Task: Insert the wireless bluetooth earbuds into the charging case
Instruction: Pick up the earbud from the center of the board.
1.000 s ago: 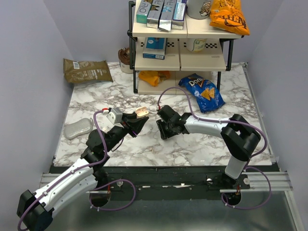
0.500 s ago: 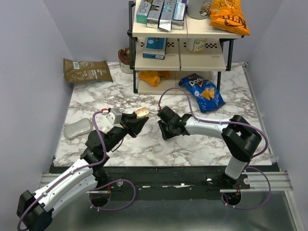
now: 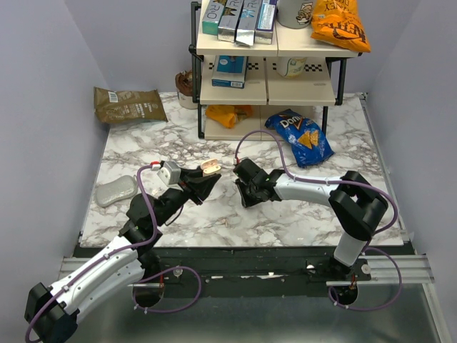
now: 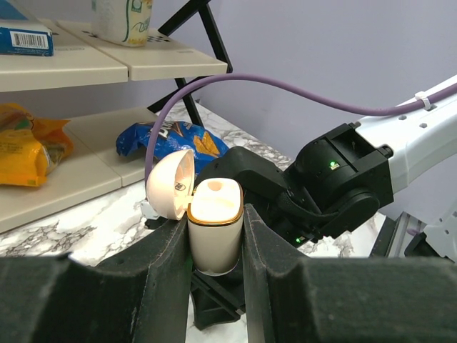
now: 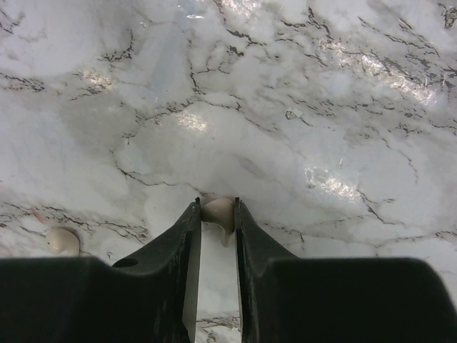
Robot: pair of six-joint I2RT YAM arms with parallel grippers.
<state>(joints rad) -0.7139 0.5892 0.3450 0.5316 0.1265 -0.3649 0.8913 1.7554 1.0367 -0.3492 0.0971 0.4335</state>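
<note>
My left gripper [image 4: 216,236] is shut on the pale beige charging case [image 4: 214,229], held upright above the table with its hinged lid [image 4: 170,184] open to the left; it also shows in the top view [image 3: 210,167]. My right gripper [image 5: 216,209] is shut on a cream-white earbud [image 5: 219,213], pinched at its fingertips just above the marble. A second cream-white earbud [image 5: 62,241] lies on the marble to the left. In the top view the right gripper [image 3: 246,194] is low, right of the case. No black earbuds show.
A shelf rack [image 3: 268,71] with boxes and snack bags stands at the back. A blue chip bag [image 3: 300,137] lies right of it, a brown bag [image 3: 128,105] at the back left, a grey pouch [image 3: 116,190] at the left edge.
The right arm has shifted slightly to the right between one second ago and half a second ago. The left arm holds the case in the same place.
</note>
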